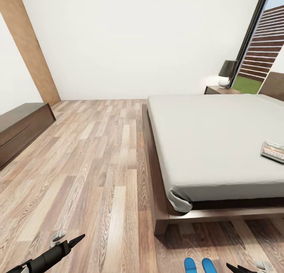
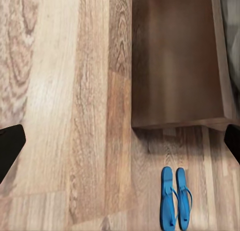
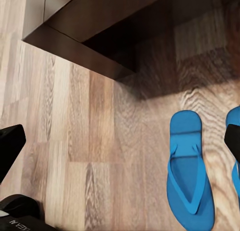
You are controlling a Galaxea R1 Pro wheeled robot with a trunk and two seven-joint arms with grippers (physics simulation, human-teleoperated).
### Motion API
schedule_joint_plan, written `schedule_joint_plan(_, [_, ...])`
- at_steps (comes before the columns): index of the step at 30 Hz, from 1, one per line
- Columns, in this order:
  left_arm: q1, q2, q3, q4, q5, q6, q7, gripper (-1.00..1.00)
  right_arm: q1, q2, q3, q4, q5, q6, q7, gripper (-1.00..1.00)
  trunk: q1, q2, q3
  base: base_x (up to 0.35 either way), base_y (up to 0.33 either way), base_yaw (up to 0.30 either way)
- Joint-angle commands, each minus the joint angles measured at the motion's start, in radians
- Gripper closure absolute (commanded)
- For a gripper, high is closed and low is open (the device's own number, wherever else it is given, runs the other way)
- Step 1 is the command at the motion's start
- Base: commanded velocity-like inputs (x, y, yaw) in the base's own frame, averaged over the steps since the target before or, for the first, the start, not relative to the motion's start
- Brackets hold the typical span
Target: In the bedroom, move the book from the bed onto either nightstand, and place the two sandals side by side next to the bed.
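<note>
The book [image 1: 273,151] lay flat on the pale mattress of the bed [image 1: 205,147], near the side at the head view's right edge and well in from the foot. It looked thin and light, a paperback that would bend if pinched at a corner; its cover was probably slick. Because it lay flush on a soft surface, the likeliest hold was across a long edge, with one finger pressed into the mattress to get under the cover. The far nightstand [image 1: 221,90] stood beyond the mattress beside the window, carrying a dark-shaded lamp [image 1: 227,73].

The two sandals [image 2: 175,198] lay on the wood floor [image 1: 98,155] just off the foot corner of the bed frame, parallel and close together, heels toward the frame. In the right wrist view one sandal [image 3: 188,167] showed whole, with the other cut off beside it. They seemed flat, rubbery and light, likely to flex; the thong strap or a sole edge would give the firmest grip.

The left gripper [image 1: 73,241] hung low over the floor, its jaws spread in the left wrist view. The right gripper [image 1: 236,268] hovered near the sandals, jaws likewise apart and holding nothing. A long low bench [image 1: 21,127] stood against the left wall.
</note>
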State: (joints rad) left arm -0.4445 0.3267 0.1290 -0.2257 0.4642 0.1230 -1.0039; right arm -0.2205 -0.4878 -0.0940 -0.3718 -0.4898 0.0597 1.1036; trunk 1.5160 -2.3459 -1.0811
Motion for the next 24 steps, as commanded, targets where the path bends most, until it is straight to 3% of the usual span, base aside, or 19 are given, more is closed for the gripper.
schedule_joint_plan(1, [0.0,0.0,0.002,0.0,0.004,0.011,-0.004,-1.0,0.0,0.0,-0.001,0.001,-0.004,0.006,0.004,-1.0,-0.004,0.007,0.002,0.0,0.0,0.0])
schedule_joint_plan(24, [0.0,0.0,0.003,0.001,0.004,0.011,-0.004,-1.0,0.0,0.003,-0.001,0.001,-0.004,0.006,0.004,-1.0,-0.004,0.007,0.016,0.0,0.0,0.0])
